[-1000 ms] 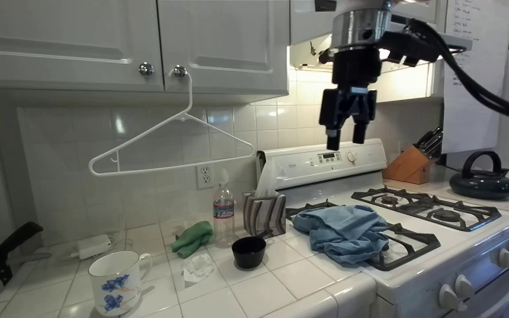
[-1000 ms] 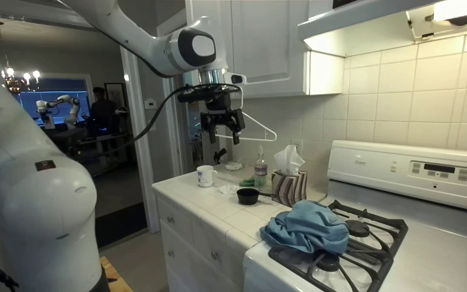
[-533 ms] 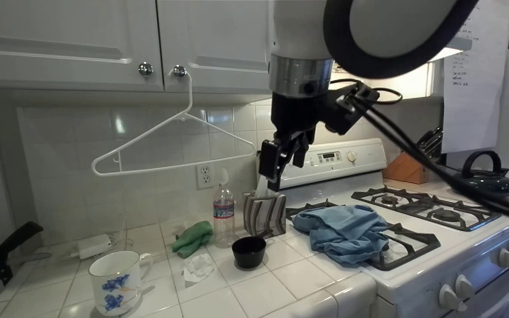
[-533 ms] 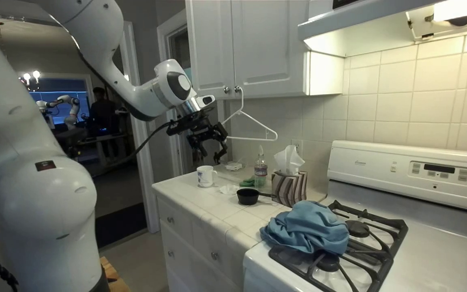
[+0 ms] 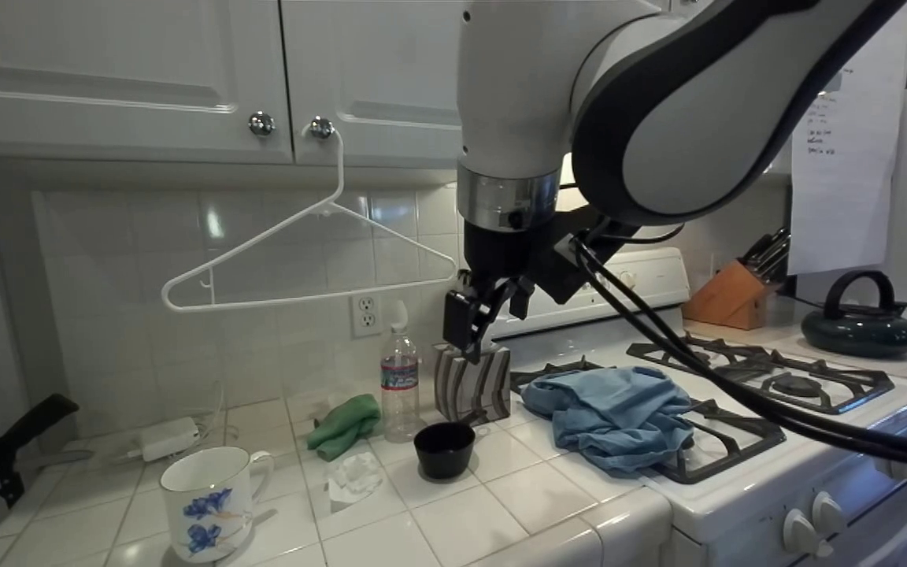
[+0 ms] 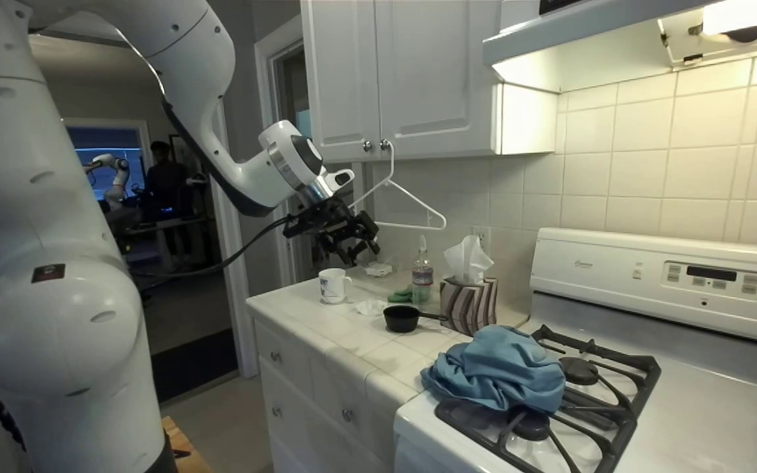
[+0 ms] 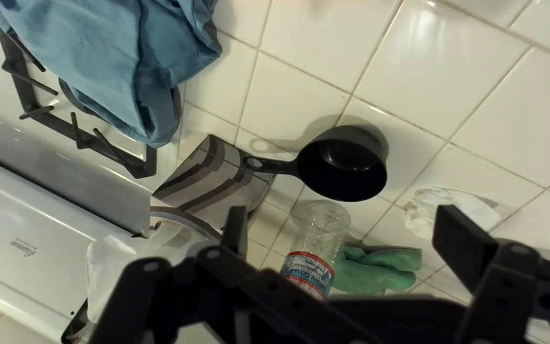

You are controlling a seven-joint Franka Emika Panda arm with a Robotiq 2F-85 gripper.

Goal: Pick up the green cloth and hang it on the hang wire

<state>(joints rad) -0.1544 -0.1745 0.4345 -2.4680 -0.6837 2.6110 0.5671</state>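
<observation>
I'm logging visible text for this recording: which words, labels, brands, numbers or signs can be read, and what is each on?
"CRYSTAL GEYSER": on the bottle, wrist view.
Bottle's other print: too blurred.
Script on the stove's back panel: too small to read surely.
Markings on the stove's control panel: too small.
Handwriting on the hanging paper: too blurred.
Dark label on the robot's arm: too small.
</observation>
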